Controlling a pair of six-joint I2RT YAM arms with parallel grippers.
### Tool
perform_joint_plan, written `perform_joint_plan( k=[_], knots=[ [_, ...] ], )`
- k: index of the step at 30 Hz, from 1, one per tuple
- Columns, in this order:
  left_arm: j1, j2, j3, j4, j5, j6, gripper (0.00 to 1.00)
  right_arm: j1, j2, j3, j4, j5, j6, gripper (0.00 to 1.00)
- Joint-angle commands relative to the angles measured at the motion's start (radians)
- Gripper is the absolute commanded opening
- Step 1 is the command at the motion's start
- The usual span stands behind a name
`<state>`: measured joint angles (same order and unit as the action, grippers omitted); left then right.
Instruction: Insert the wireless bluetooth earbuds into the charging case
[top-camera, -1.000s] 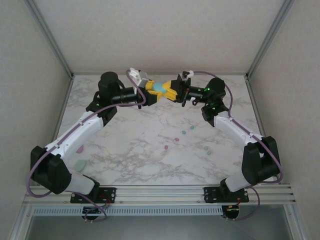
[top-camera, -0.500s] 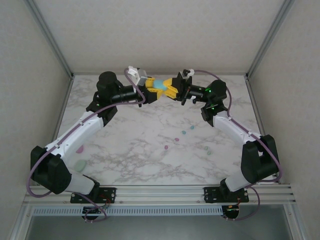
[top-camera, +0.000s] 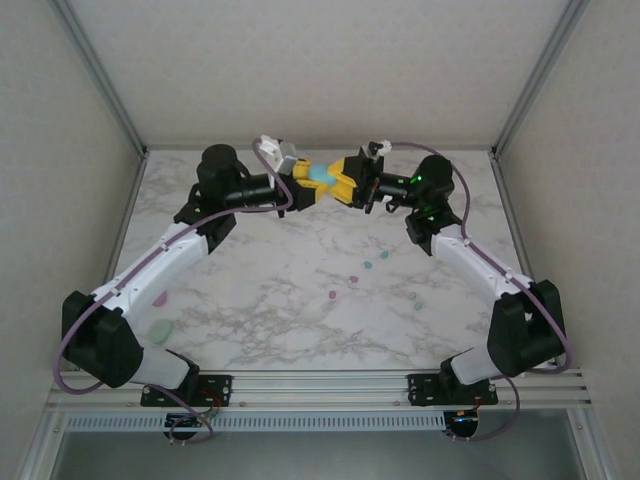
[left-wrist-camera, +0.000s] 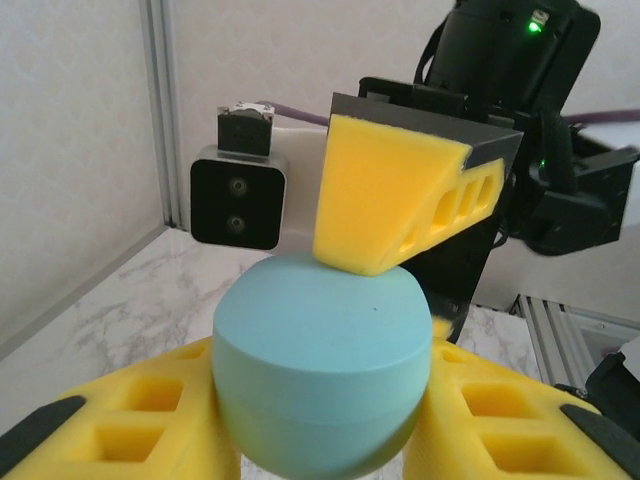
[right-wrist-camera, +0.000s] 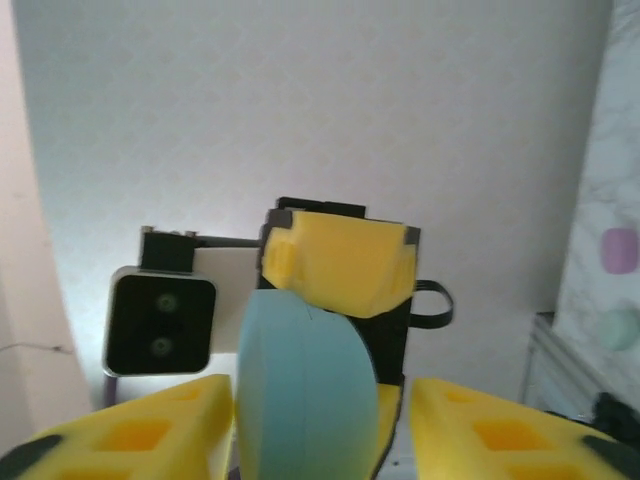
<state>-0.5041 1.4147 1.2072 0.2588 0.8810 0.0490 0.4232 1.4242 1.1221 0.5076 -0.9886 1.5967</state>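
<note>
The teal charging case (top-camera: 320, 175) is held in the air above the far middle of the marble worktop (top-camera: 260, 300), between the two arms. The left gripper (top-camera: 309, 186) grips it. In the left wrist view its yellow foam fingers (left-wrist-camera: 130, 415) press against both sides of the rounded case (left-wrist-camera: 320, 360), whose seam runs level around it.

The right gripper (top-camera: 340, 183) meets the case from the opposite side. One of its yellow fingers (left-wrist-camera: 385, 200) rests on the domed top of the case; the other is hidden behind the case there. In the right wrist view the case (right-wrist-camera: 305, 385) stands edge-on between the right fingers (right-wrist-camera: 150, 430). One finger is right against it. A dark gap shows between the case and the other finger, so this gripper straddles the case without clamping it. A left finger (right-wrist-camera: 340, 262) sits against the case's far edge.

The wireless bluetooth earbuds (top-camera: 368, 266) lie loose on the worktop, well apart from the case, in front of the right arm. Six tiny buds are scattered there: two teal, two pinkish and two pale green.

Near the left arm's lower link lie a small pink object (top-camera: 160, 298) and a pale green object (top-camera: 160, 330).
</note>
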Motion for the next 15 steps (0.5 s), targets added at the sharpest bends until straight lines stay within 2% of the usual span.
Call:
perform_joint_plan(
  k=[1,3,8,11,15],
  knots=[
    [-0.020,-0.035,-0.040,0.041,-0.026,0.017,0.25,0.000,-0.078,0.137,-0.565,0.088,-0.468,0.56],
    [-0.030,-0.048,-0.067,0.050,-0.047,0.023,0.24,0.000,-0.116,0.181,-0.734,0.177,-0.640,0.59],
    [-0.073,-0.077,-0.119,0.045,-0.119,0.059,0.23,0.002,-0.219,0.184,-0.928,0.404,-0.958,0.64],
    [-0.111,-0.080,-0.140,0.043,-0.150,0.090,0.23,0.004,-0.269,0.139,-0.963,0.416,-1.161,0.67],
    [-0.158,-0.074,-0.174,0.080,-0.195,0.106,0.21,0.015,-0.288,0.116,-1.047,0.459,-1.333,0.68]
  ],
)
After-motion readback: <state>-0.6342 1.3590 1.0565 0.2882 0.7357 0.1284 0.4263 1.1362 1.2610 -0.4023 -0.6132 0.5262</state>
